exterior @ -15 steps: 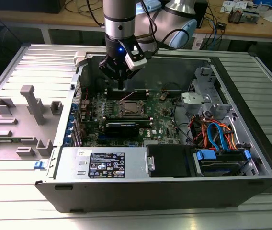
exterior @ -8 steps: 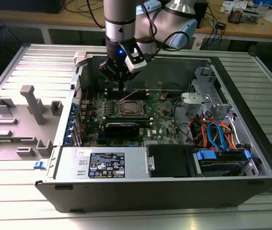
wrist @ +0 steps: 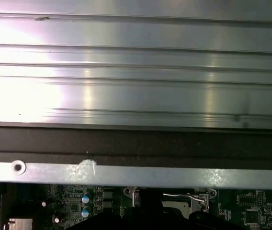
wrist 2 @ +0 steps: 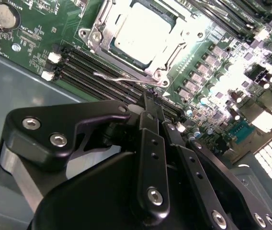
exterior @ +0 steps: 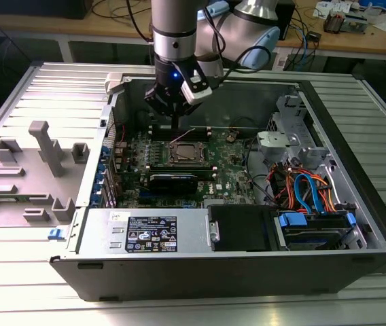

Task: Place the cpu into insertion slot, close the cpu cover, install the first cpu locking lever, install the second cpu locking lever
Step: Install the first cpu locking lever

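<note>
The cpu (wrist 2: 143, 33) lies in the insertion slot (exterior: 170, 158) on the green motherboard, its silver top showing through the window of the cpu cover (wrist 2: 184, 45), which is folded down over it. One thin wire locking lever (wrist 2: 117, 76) stands loose along the socket's edge; in the exterior view this lever (exterior: 183, 136) slants up. My gripper (wrist 2: 150, 96) hovers just beyond that edge, over the black memory slots (wrist 2: 93, 64), fingers pressed together, with the tips close to the lever's end. I cannot tell whether they touch it. In the exterior view the gripper (exterior: 177, 125) hangs behind the socket.
The open computer case (exterior: 200, 272) surrounds the board, and its back wall (wrist: 136, 72) is close to the wrist. A black card (exterior: 172, 180) sits in front of the socket. Cables and a drive cage (exterior: 308, 190) lie toward the exterior view's right. A grey fixture plate (exterior: 23, 170) lies left of the case.
</note>
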Available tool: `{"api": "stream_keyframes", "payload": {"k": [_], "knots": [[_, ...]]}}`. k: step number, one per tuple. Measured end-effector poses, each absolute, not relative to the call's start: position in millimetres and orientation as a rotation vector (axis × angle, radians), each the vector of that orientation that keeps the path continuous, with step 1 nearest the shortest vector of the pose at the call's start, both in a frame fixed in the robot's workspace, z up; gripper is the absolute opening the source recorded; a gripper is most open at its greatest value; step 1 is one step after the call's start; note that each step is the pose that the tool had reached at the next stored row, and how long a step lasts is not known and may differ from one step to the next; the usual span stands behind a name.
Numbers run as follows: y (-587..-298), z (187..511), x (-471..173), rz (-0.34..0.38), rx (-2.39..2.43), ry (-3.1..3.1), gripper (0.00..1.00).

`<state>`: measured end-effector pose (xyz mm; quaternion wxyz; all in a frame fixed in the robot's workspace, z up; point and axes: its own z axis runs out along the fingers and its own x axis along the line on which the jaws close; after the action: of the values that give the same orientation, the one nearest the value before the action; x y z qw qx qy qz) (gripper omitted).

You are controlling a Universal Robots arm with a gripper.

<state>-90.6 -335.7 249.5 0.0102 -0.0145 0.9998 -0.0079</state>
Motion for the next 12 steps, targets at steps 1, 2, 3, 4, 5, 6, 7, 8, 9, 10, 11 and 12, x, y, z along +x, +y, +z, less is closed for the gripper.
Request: {"api": "stream_keyframes", "payload": {"k": [1,2,3,4,5,6,7,8,9,10,11,12], "knots": [[-335.4,249.4,-90.1,-0.051,-0.045,3.121,0.11],[-334.7,249.2,-89.9,-0.093,-0.046,3.120,0.11],[-334.6,248.7,-89.8,-0.101,-0.046,3.120,0.11],[-334.5,248.4,-89.8,-0.056,-0.046,3.121,0.11],[-334.5,248.0,-89.1,-0.026,-0.045,3.121,0.11],[-334.5,247.1,-87.3,-0.023,-0.045,3.121,0.11],[-334.5,246.1,-86.1,-0.023,-0.045,3.121,0.11],[-334.5,244.4,-83.8,-0.023,-0.045,3.121,0.11],[-334.5,243.1,-82.6,-0.023,-0.045,3.121,0.11],[-334.4,241.9,-82.0,-0.023,-0.045,3.121,0.11],[-334.4,240.5,-81.3,-0.023,-0.045,3.121,0.11],[-334.4,238.7,-79.2,-0.023,-0.045,3.121,0.11]]}}
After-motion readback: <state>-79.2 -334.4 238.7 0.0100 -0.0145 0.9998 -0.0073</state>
